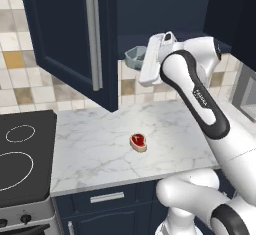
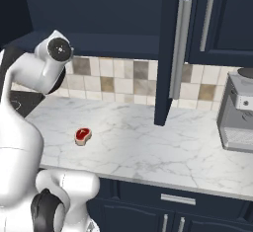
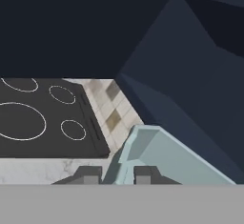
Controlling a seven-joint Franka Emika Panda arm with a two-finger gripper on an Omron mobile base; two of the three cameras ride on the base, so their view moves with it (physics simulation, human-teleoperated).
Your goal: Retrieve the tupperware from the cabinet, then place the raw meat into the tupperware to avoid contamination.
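Observation:
The cabinet hangs over the counter with its navy door swung open. In the air just in front of its shelf is the tupperware, pale grey-blue. My gripper is in front of the cabinet and is shut on the near wall of the tupperware, one fingertip outside and the other inside. In the left base view the white hand covers the container's right side. The raw meat, a small red slice with a cream rim, lies on the marble counter below, also in the right base view.
A black stovetop lies left of the counter. A grey appliance stands at the counter's right end. The open door's edge hangs over the counter between meat and appliance. Navy drawers run under the counter.

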